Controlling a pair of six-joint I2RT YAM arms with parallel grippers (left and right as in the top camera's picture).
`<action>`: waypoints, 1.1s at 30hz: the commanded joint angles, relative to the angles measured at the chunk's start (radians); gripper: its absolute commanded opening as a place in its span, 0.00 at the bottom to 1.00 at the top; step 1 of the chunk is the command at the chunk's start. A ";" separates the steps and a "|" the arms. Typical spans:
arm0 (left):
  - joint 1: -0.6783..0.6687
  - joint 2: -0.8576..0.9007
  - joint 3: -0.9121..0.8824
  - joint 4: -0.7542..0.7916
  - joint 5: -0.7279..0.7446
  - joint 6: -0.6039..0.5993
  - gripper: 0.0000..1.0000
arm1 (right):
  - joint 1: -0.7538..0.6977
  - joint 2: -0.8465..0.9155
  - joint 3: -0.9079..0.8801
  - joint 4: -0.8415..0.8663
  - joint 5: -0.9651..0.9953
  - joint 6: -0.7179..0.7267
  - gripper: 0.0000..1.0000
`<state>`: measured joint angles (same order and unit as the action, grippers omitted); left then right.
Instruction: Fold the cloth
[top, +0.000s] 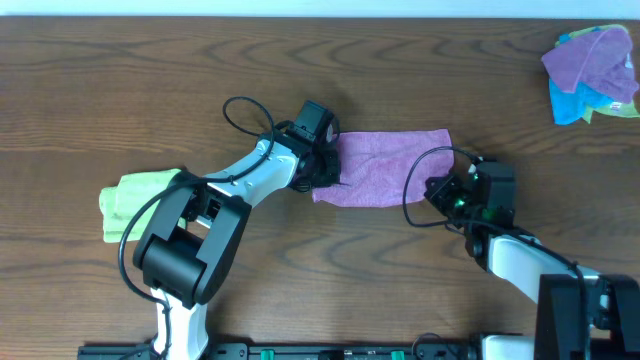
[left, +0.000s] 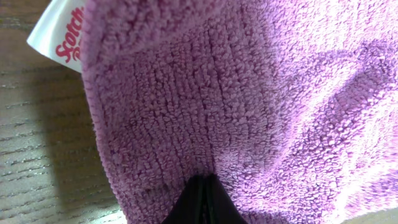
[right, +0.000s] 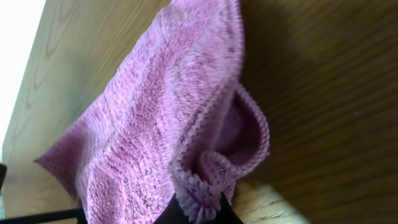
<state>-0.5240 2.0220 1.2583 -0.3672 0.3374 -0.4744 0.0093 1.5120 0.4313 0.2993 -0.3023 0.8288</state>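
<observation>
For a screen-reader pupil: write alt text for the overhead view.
A purple microfibre cloth lies on the brown wooden table, the left claw at its left end and the right claw at its right end. A lime-green cloth lies left; a purple-and-blue cloth heap sits top right.

Dark wood-grain table (top: 100, 60) is filling almost the whole overhead view. A pale strip (top: 300, 8) is showing past its far edge. In the right wrist view a bright white area (right: 12, 50) is glaring beyond the table edge. Soft shadows are lying on the grain.
</observation>
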 joint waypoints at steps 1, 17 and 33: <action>-0.001 0.037 -0.005 -0.029 -0.008 0.003 0.06 | 0.047 0.002 0.037 -0.011 -0.031 -0.039 0.01; -0.001 0.037 -0.005 -0.037 -0.007 0.003 0.06 | 0.230 -0.022 0.287 -0.263 0.022 -0.158 0.01; 0.015 0.026 -0.004 -0.045 -0.004 0.034 0.06 | 0.374 -0.021 0.294 -0.262 0.073 -0.149 0.01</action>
<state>-0.5205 2.0220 1.2594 -0.3813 0.3408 -0.4664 0.3672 1.5070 0.7094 0.0402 -0.2493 0.6910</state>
